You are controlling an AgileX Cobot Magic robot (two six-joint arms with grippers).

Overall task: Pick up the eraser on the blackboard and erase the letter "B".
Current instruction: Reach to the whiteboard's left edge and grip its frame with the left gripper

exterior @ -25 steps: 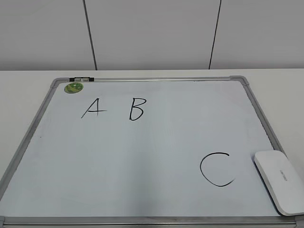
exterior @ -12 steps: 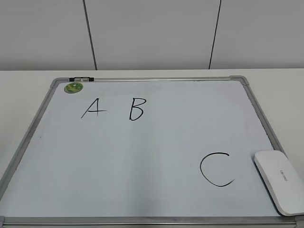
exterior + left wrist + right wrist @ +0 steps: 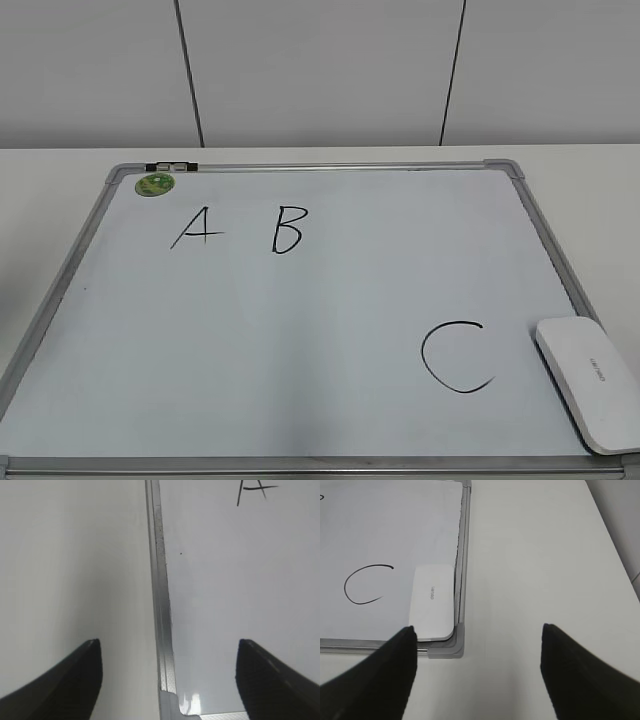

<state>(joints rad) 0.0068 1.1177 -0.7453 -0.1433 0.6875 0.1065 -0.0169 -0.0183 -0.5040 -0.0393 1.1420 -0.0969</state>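
The blackboard [image 3: 320, 320], a white board with a silver frame, lies flat on the table. The black letter "B" [image 3: 287, 229] is in its upper left part, right of an "A" [image 3: 197, 227]. The white eraser [image 3: 591, 383] lies in the board's near right corner, right of a larger "C" [image 3: 456, 356]; it also shows in the right wrist view [image 3: 432, 602]. My right gripper [image 3: 477, 635] is open and empty above the table, just short of that corner. My left gripper [image 3: 167, 652] is open and empty above the board's near left corner [image 3: 172, 702]. Neither gripper shows in the exterior view.
A round green sticker [image 3: 155, 185] and a small black clip [image 3: 172, 166] sit at the board's far left corner. Bare white table [image 3: 540, 555] lies right of the board and also left of it [image 3: 75, 570]. A panelled wall [image 3: 320, 70] stands behind.
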